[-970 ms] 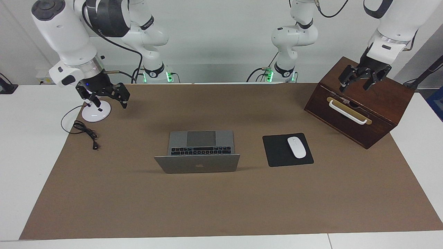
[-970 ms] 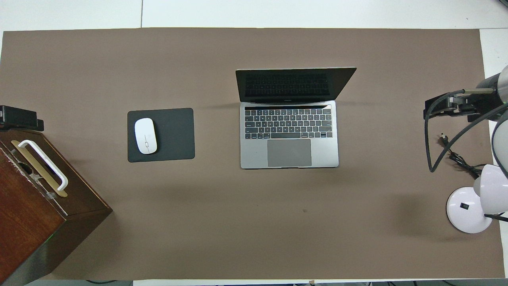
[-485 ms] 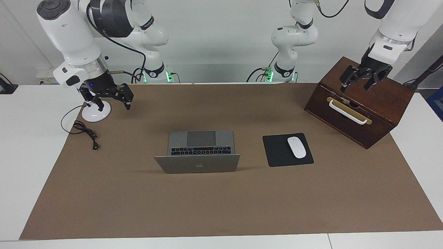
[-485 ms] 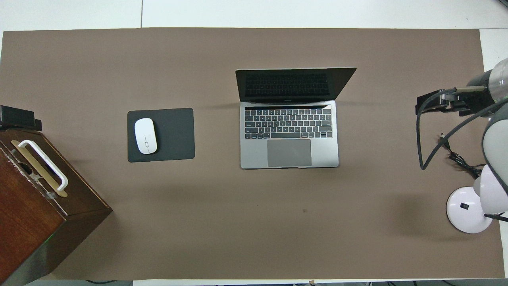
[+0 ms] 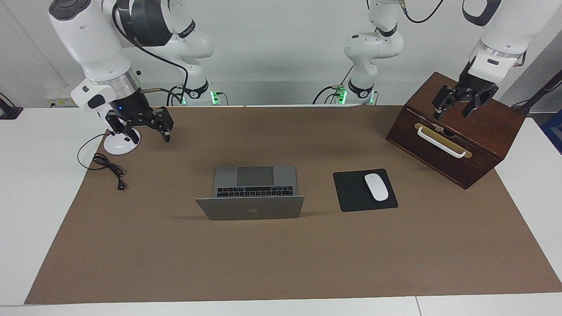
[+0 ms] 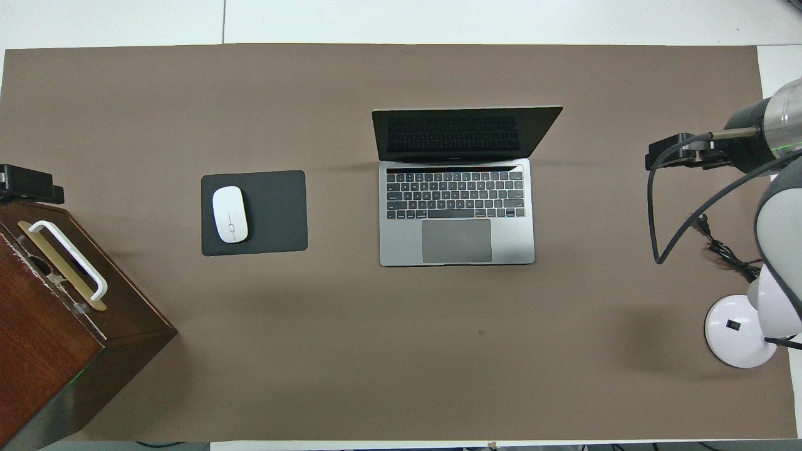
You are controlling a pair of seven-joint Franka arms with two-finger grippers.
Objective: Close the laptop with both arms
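While the laptop (image 5: 250,193) is sitting open mid-table beside the mouse pad (image 5: 364,190), the right gripper (image 5: 139,126) is hanging open-fingered over the lamp (image 5: 122,142) and the left gripper (image 5: 457,106) open over the wooden box (image 5: 456,131), neither near enough to press the lid.

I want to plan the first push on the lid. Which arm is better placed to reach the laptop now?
The right, clearly. The right gripper hangs beside the desk lamp, nearer the open laptop than the left gripper, which hangs over the wooden box. Neither touches the laptop.
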